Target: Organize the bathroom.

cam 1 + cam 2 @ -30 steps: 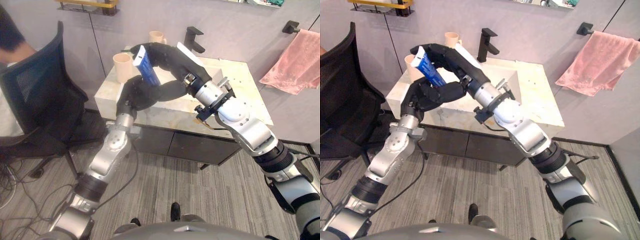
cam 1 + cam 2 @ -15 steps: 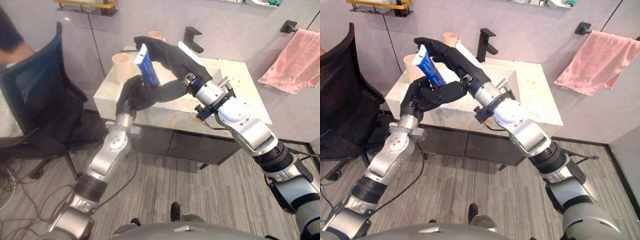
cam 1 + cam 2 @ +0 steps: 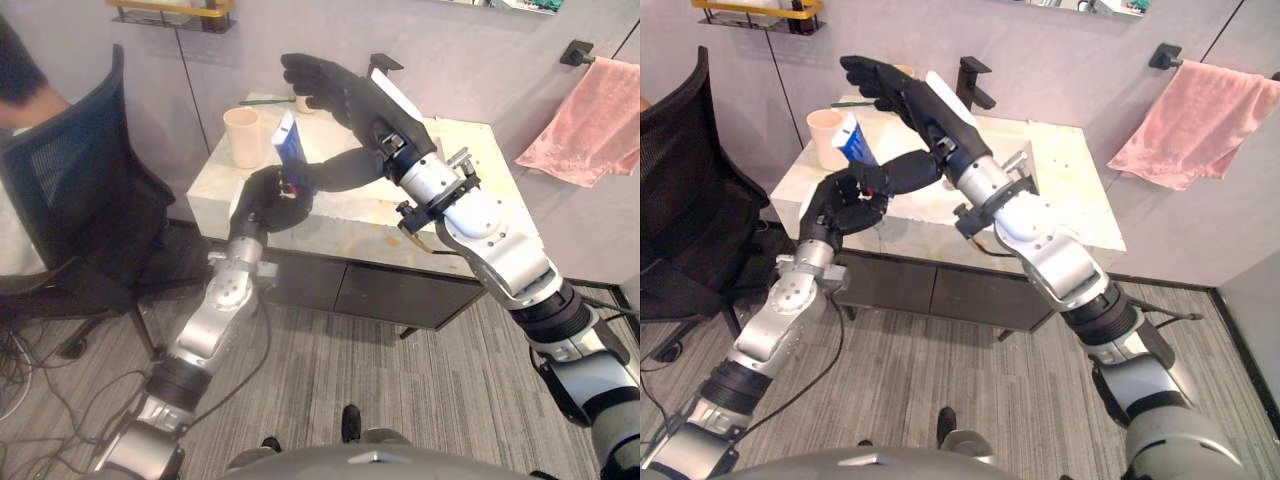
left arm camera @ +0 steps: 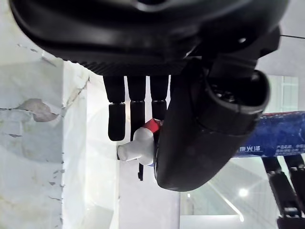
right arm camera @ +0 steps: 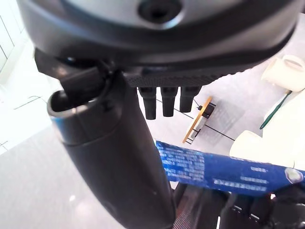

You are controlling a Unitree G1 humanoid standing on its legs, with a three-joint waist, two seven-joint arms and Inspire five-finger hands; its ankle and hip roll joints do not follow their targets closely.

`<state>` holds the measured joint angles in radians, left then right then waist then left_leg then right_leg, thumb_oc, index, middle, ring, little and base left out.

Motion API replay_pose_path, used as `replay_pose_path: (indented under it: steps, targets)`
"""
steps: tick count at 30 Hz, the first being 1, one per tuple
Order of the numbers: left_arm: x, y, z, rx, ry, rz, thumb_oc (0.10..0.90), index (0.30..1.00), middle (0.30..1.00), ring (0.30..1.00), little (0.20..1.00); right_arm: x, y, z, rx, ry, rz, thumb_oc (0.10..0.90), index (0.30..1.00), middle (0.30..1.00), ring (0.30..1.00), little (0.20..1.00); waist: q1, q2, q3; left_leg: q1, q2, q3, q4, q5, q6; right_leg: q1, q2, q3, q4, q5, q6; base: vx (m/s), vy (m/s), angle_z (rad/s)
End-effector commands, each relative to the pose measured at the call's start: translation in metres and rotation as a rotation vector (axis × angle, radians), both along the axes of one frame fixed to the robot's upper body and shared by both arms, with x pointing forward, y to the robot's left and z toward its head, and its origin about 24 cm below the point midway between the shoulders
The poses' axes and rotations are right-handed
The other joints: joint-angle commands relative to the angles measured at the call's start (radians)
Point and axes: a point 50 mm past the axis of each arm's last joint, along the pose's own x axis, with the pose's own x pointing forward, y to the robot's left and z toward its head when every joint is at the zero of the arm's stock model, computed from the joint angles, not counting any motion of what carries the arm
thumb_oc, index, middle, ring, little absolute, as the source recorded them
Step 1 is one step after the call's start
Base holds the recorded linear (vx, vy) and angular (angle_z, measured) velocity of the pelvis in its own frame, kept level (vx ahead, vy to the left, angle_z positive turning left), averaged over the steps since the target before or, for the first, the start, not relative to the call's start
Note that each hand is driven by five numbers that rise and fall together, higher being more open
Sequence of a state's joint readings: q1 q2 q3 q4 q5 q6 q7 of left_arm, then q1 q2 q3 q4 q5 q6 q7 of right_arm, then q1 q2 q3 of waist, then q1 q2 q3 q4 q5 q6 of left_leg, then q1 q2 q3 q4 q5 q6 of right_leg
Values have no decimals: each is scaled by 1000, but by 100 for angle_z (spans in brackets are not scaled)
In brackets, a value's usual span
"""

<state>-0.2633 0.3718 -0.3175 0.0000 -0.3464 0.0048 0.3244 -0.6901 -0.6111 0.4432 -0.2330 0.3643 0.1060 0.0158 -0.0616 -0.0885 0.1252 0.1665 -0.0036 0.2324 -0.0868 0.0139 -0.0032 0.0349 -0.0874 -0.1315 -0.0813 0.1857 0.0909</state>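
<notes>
A blue toothpaste tube (image 3: 289,148) with a white cap (image 4: 136,146) stands tilted above the front left of the marble counter (image 3: 470,180). My left hand (image 3: 268,196) is shut round its lower end. My right hand (image 3: 322,78) hovers above and behind the tube with its fingers straight, clear of it. In the right wrist view the tube (image 5: 214,170) lies just past that hand's straight fingers (image 5: 163,99). A beige cup (image 3: 243,135) stands on the counter's left side, just left of the tube, with a green toothbrush (image 3: 855,101) lying behind it.
A second cup (image 3: 905,72) and a black faucet (image 3: 973,80) stand at the counter's back. A pink towel (image 3: 590,120) hangs on the right wall. A black office chair (image 3: 80,200) stands left of the counter, with a person (image 3: 20,75) behind it. A yellow shelf (image 3: 170,12) hangs above.
My right hand has let go of the tube, straightened and lifted up and back. The left hand keeps the tube and has sunk a little toward the counter.
</notes>
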Motion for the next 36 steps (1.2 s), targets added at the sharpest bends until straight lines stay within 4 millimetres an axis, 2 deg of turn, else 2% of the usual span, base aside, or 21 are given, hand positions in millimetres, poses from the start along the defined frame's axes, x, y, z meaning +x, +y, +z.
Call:
replay_pose_path:
  steps: [1,2,3,4,6,7,8,10,11,12,28,36]
  targets:
    - [2,-8,55,-10,-293,-47,400,300,300,300,300,-7,-3,63,128,-246,14,533,500,500,500,500,13,30,-51,-7,-11,2,38,-101,21,40,32,11,22,-160,34,0,0,0]
    - [2,-8,55,-10,-293,-47,400,300,300,300,300,-7,-3,63,126,-245,14,444,366,366,366,366,13,31,-50,-6,-11,1,37,-101,21,40,32,11,21,-160,34,0,0,0]
    - [2,-8,55,-10,-293,-47,400,300,300,300,300,-7,-3,63,126,-245,14,444,366,366,366,366,13,31,-50,-6,-11,1,37,-101,21,40,32,11,21,-160,34,0,0,0]
    - [2,-8,55,-12,-293,-46,400,300,300,300,300,-6,-3,63,124,-242,14,400,300,300,300,300,14,31,-50,-7,-11,0,37,-100,21,40,32,11,21,-160,34,0,0,0]
    - [3,-7,55,-14,-293,-43,400,300,300,300,300,-5,-3,60,120,-233,17,400,300,300,300,300,13,31,-49,-6,-11,0,38,-101,22,40,32,12,24,-161,34,0,0,0]
    - [3,-8,55,-14,-293,-42,400,300,300,300,300,-5,-2,60,119,-230,19,420,331,331,331,331,13,31,-49,-6,-11,0,39,-101,22,40,32,11,24,-162,34,0,0,0]
    - [3,-8,55,-12,-295,-42,400,300,300,300,300,-5,-2,59,118,-224,23,416,324,324,324,324,13,30,-47,-5,-11,-2,38,-102,23,42,32,11,23,-162,34,0,0,0]
    - [3,-8,55,-11,-295,-42,400,300,300,300,300,-5,-2,59,118,-220,25,441,361,361,361,361,14,29,-47,-5,-11,-2,38,-102,23,42,31,11,23,-162,35,0,0,0]
    - [3,-8,55,-12,-297,-42,400,300,300,300,300,-4,-2,58,114,-212,31,654,681,681,681,681,14,29,-47,-5,-11,-2,38,-102,23,41,31,11,24,-162,35,0,0,0]
    - [3,-8,56,-11,-300,-42,400,300,300,300,300,-4,0,56,110,-201,37,800,900,900,900,900,13,30,-47,-6,-11,-2,38,-101,22,41,31,11,24,-161,35,0,0,0]
    - [2,-11,59,-6,-312,-45,400,300,300,300,300,0,8,39,58,-116,58,800,900,900,900,900,13,30,-40,-5,-11,0,39,-101,26,37,27,10,29,-160,38,0,0,0]
    - [2,-13,59,-17,-319,-51,400,300,300,300,300,3,10,40,89,-149,14,800,900,900,900,900,19,31,-36,-5,-10,0,42,-102,26,38,24,2,32,-160,37,0,0,0]
